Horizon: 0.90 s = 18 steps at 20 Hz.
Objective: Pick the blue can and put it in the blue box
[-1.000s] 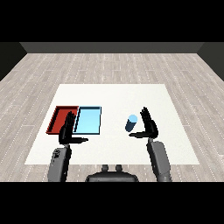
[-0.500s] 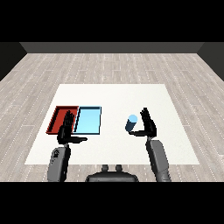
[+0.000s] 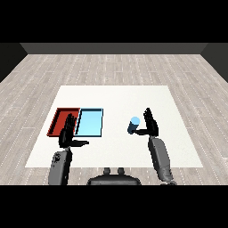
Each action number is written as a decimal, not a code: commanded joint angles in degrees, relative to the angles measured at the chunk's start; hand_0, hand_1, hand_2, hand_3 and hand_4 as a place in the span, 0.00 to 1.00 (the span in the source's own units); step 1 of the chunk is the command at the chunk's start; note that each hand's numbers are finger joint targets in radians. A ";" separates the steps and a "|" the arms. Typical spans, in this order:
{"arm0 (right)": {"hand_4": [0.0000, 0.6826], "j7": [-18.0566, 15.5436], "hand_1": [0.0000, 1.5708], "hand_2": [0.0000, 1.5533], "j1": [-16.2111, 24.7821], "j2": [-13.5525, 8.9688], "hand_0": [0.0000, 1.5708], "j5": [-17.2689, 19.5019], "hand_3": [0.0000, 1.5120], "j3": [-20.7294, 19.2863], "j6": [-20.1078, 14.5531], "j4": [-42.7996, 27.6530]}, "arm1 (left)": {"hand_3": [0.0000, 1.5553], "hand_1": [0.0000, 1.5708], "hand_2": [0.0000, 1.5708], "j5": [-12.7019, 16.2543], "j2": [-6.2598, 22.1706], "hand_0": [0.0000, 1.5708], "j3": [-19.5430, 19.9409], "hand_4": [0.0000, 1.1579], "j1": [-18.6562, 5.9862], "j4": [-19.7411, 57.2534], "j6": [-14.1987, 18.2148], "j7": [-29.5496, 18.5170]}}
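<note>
The blue can stands upright on the white table, right of centre. My right hand is just to its right, fingers straight and pointing up, thumb reaching toward the can's lower side without curling round it. The light blue tray lies left of centre with the red tray beside it on the left. My left hand hovers at the near edge of the two trays, fingers straight, thumb out to the right, holding nothing.
The white table stretches wide behind the trays and the can. A grey wood floor surrounds it. Both forearms come in from the near edge.
The right hand has edged slightly left, closer to the can. The left hand and the can stay where they were.
</note>
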 commanded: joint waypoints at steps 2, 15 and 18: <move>0.00 0.25 0.00 0.00 -5.98 0.38 0.00 -1.10 0.00 -1.18 -0.54 6.86 | 0.00 0.00 0.00 1.65 0.06 0.00 1.07 0.00 -1.88 4.93 -1.77 -2.29; 0.00 -6.69 0.00 0.00 -9.71 0.38 0.00 -3.73 0.00 -3.39 1.60 21.37 | 0.00 0.00 0.00 -0.29 -0.95 0.00 -0.71 0.00 0.00 -0.10 0.61 0.79; 0.00 -4.54 0.00 0.00 -14.15 1.51 0.00 -3.59 0.00 -2.93 -1.37 24.27 | 0.00 0.00 0.00 4.23 3.22 0.00 4.07 0.00 -1.80 2.42 -3.87 0.26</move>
